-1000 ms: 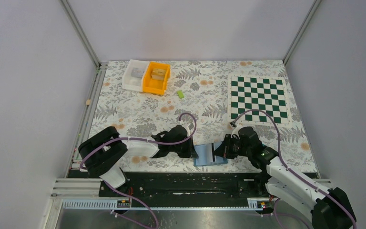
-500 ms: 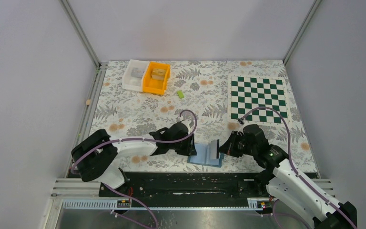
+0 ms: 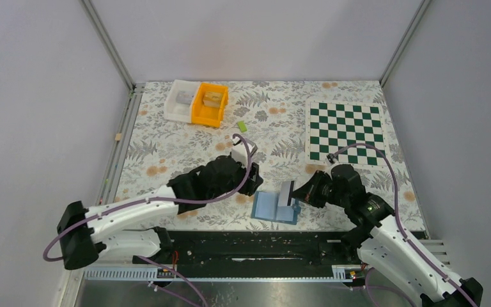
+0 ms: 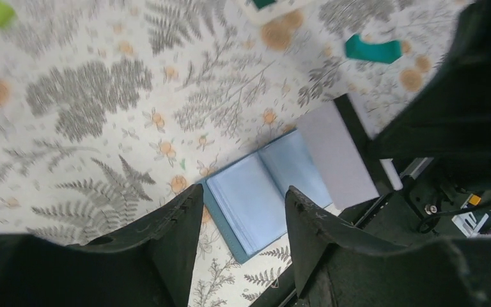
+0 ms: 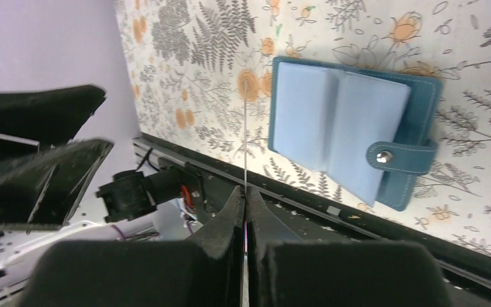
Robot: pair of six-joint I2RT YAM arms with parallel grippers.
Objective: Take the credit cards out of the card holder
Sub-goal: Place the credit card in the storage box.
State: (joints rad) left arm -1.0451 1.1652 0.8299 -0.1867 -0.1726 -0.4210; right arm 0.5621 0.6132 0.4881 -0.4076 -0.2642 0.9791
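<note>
The blue card holder [image 3: 273, 206] lies open on the table near the front edge, its pale sleeves facing up [image 4: 265, 192] and its snap tab to one side [image 5: 401, 157]. My right gripper [image 3: 295, 194] is shut on a grey credit card [image 3: 287, 192], which it holds just above the holder's right half. In the right wrist view that card shows edge-on as a thin line [image 5: 245, 128] rising from the jaws [image 5: 245, 192]. A small curved teal piece lies on the table farther back. My left gripper [image 4: 243, 198] hovers open over the holder's left side, holding nothing.
A white bin [image 3: 181, 100] and an orange bin [image 3: 210, 104] stand at the back left. A small lime-green block [image 3: 241, 126] lies near them. A chessboard [image 3: 346, 132] covers the back right. The black base rail [image 3: 256, 243] runs just in front of the holder.
My left gripper has opened, let go of the holder and drawn up and back. My right gripper has lifted the grey card up, out of the sleeves.
</note>
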